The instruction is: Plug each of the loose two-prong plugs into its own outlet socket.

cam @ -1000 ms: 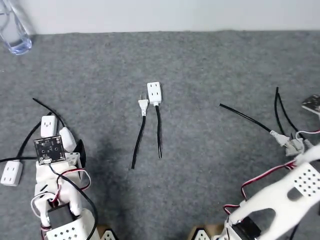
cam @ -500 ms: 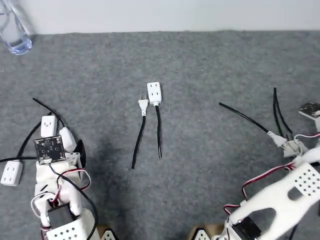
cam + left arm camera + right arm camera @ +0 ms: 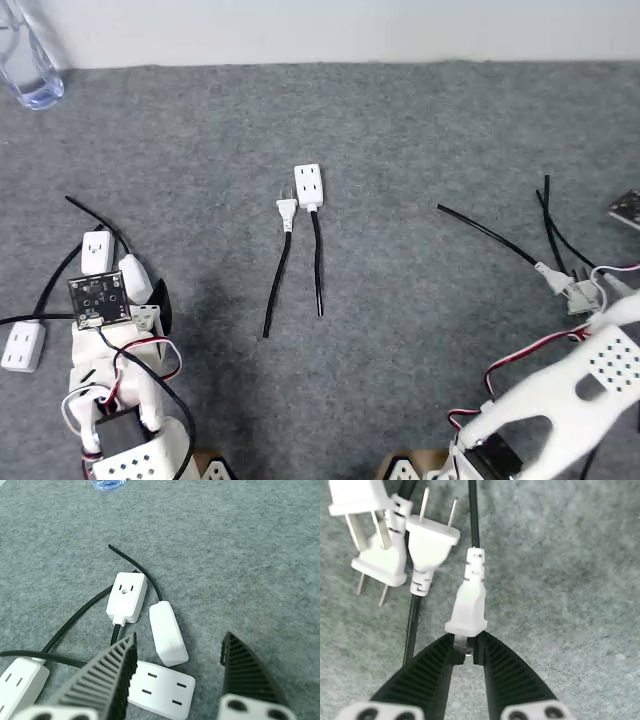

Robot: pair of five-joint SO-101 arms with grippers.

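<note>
Rightward, four plugs (image 3: 430, 542), one inside the right gripper (image 3: 465, 644).

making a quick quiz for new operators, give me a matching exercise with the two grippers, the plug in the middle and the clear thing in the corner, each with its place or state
Things
1. left gripper
2. right gripper
3. centre plug
4. clear container

Places or states
a. at a far corner of the table
b. shut on a white plug
c. open above a group of sockets
d. lying loose beside a lone socket, not plugged in

Pairs: 1-c, 2-b, 3-d, 4-a
</note>
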